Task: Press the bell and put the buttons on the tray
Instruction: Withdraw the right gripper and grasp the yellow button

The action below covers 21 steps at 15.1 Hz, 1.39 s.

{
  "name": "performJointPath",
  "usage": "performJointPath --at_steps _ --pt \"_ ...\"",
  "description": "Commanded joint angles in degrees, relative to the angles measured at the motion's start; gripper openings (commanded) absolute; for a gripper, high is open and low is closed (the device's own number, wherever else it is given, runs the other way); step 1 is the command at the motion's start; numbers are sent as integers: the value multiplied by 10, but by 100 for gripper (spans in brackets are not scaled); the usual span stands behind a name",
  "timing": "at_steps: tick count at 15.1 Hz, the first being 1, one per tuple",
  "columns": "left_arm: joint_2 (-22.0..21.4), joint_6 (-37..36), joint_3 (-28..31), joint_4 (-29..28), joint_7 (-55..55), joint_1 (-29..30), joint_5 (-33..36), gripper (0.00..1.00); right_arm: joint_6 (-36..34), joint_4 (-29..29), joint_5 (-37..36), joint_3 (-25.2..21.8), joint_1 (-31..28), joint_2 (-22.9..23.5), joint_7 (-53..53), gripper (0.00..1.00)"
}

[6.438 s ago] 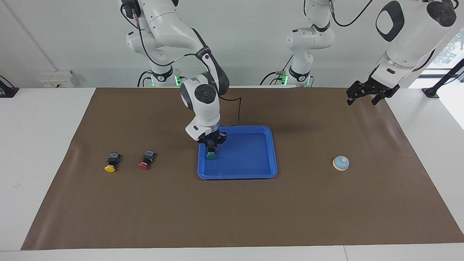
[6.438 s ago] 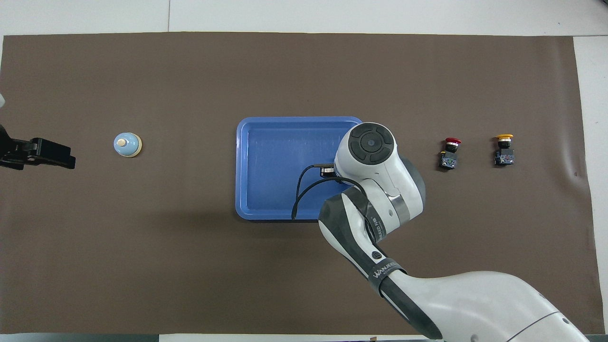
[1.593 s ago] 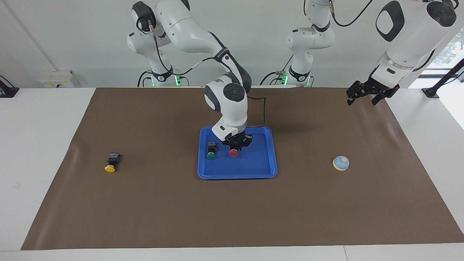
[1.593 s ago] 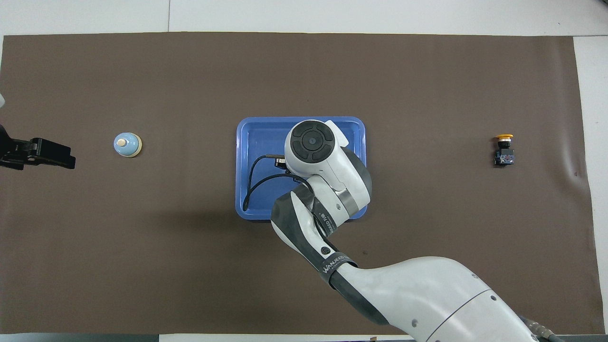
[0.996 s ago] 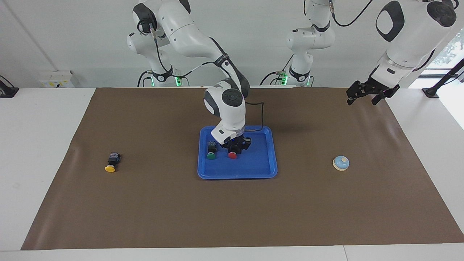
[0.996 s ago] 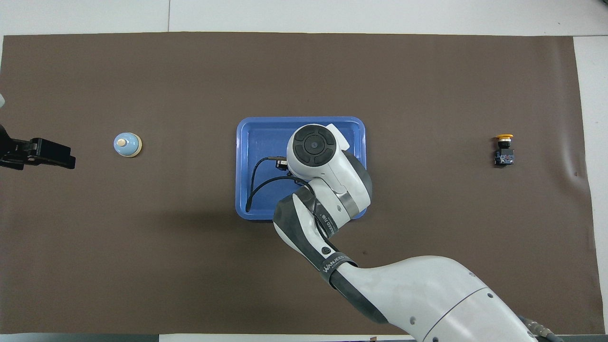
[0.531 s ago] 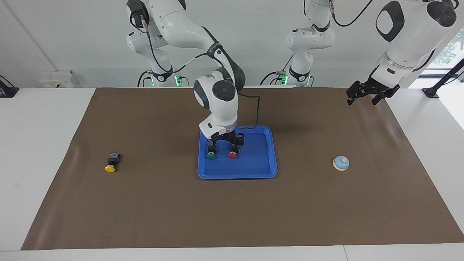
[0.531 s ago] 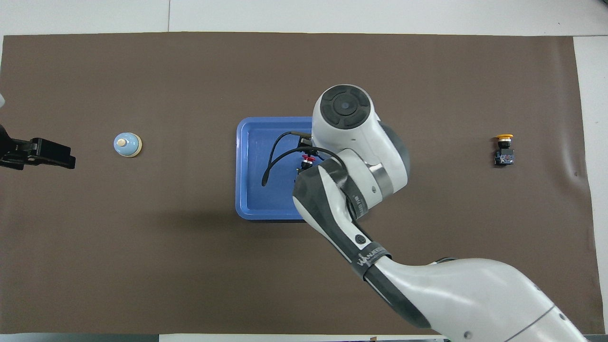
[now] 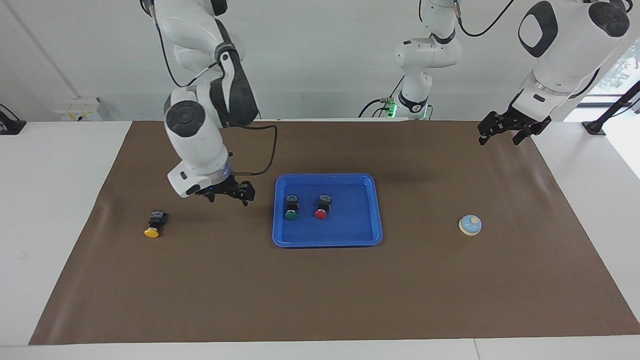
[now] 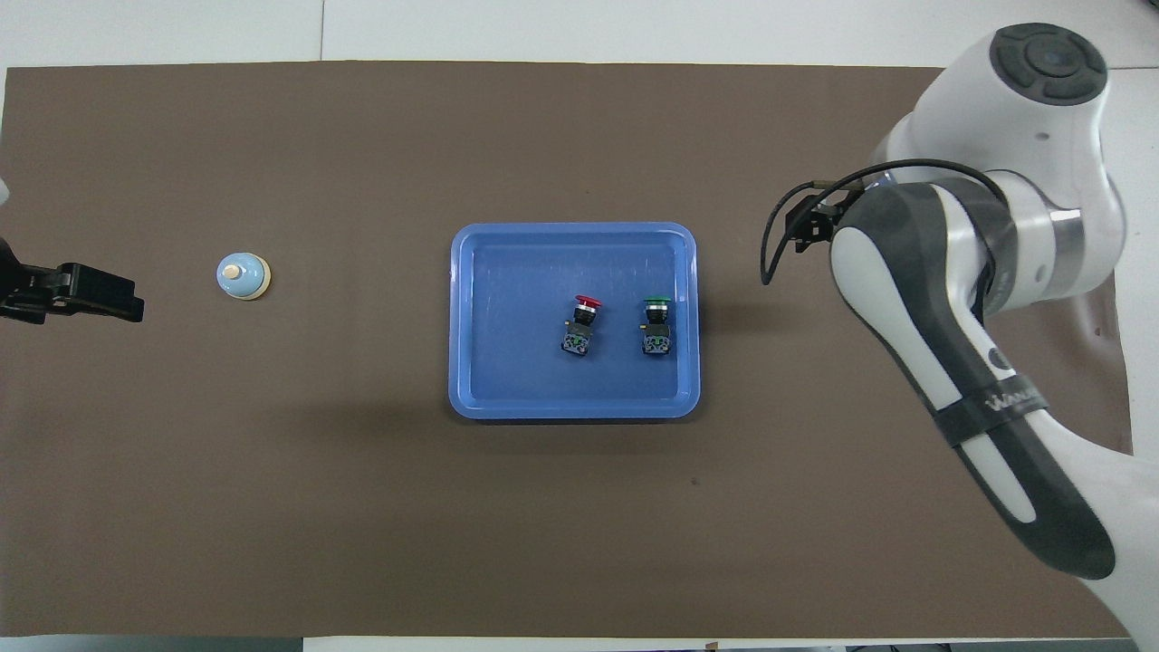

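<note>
The blue tray [image 9: 327, 244] lies mid-mat. On it, side by side, lie the green button [image 9: 291, 206] and the red button [image 9: 322, 206], also seen as the red button [image 10: 579, 324] and green button [image 10: 656, 324] in the tray [image 10: 572, 228]. The yellow button [image 9: 155, 223] lies on the mat toward the right arm's end; the right arm hides it in the overhead view. My right gripper [image 9: 228, 198] hangs open and empty above the mat between the yellow button and the tray. The bell [image 9: 470, 225] [image 10: 243, 275] sits toward the left arm's end. My left gripper [image 9: 500, 137] waits open above the mat's side edge.
A brown mat [image 9: 320, 290] covers the table, with white table surface around it. The right arm's cable [image 10: 770, 235] loops out beside its wrist.
My right gripper opened and let go of the red button in the tray, rose, and swung toward the yellow button. The left arm has not moved.
</note>
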Motion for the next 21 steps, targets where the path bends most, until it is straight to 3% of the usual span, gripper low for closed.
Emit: performJointPath --at_steps 1,8,13,19,20,21 --pt "-10 4 1 -11 -2 1 0 100 13 -40 -16 7 -61 -16 -97 100" --pt "-10 4 1 -11 -2 1 0 100 266 -221 -30 8 -184 -39 -256 100" --pt "-10 4 1 -11 -2 1 0 100 334 -229 -30 8 -199 1 -259 100" --pt "-10 4 1 -11 -2 1 -1 100 369 -252 -28 9 -198 6 -255 100" --pt "-10 4 1 -11 -2 1 -1 100 380 -258 -28 9 -198 7 -257 98" --pt "-10 4 1 -11 -2 1 0 100 382 -260 -28 9 -198 7 -257 88"
